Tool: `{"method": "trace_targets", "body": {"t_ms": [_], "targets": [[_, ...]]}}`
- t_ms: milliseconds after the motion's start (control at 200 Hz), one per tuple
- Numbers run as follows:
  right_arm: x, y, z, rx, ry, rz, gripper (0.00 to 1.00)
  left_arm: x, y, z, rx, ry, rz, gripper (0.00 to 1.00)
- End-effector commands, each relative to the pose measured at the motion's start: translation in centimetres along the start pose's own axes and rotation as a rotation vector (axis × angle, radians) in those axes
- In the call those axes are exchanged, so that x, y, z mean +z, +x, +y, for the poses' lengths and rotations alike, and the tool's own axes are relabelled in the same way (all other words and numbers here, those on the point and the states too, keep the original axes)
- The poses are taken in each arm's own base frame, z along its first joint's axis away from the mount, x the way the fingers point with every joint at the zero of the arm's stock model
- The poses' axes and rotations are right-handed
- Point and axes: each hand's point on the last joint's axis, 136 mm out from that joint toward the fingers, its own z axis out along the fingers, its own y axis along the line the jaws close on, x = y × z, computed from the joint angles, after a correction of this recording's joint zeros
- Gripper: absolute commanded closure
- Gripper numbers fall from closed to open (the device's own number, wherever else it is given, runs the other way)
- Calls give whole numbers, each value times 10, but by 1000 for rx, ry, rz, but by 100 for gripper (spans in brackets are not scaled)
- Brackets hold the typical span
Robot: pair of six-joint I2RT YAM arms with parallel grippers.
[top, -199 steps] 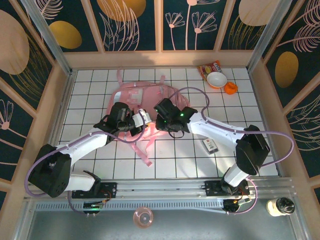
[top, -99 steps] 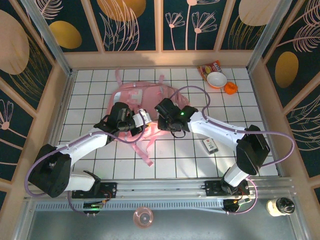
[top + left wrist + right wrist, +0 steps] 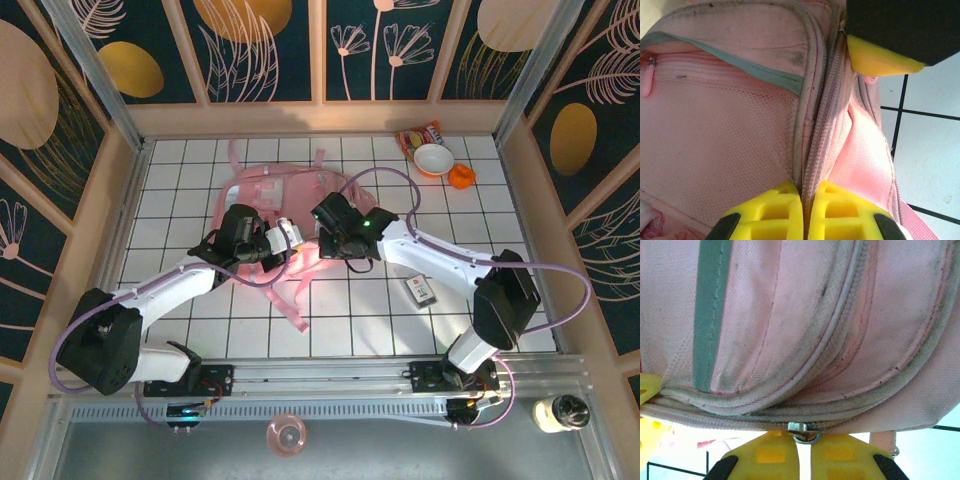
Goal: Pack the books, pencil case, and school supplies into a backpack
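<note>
Left pincer [image 3: 805,200] is clamping the zipper seam [image 3: 816,130] of the soft pink backpack [image 3: 285,195]. Right pincer [image 3: 804,441] is pinching the metal zipper pull [image 3: 804,429].

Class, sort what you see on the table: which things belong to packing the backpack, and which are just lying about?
Belongs to the job: pink backpack; small dark labelled item.
Just lying about: red-orange snack packet; white bowl; small orange object.

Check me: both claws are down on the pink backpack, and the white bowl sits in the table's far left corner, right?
Not quite: the white bowl sits in the far right corner, as the top view shows. The left gripper and right gripper are indeed down on the pink backpack.
</note>
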Motion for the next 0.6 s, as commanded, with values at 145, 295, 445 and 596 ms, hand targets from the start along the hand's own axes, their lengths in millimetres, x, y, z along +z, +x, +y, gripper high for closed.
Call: {"method": "trace_targets", "body": {"t_ms": [145,295,445,596], "targets": [[-5,-23,-42,4,95,-69,73,-8,-20,-5,-15,52,-72,100],[5,-20,-30,-36,70,-89,61,-10,-35,-11,-50,104,-135,100],[8,-25,-25,-93,96,-129,60,-13,-42,-15,-61,136,-160,100],[5,-29,-10,-119,72,-161,59,-14,-45,-16,-67,144,-169,100]]}}
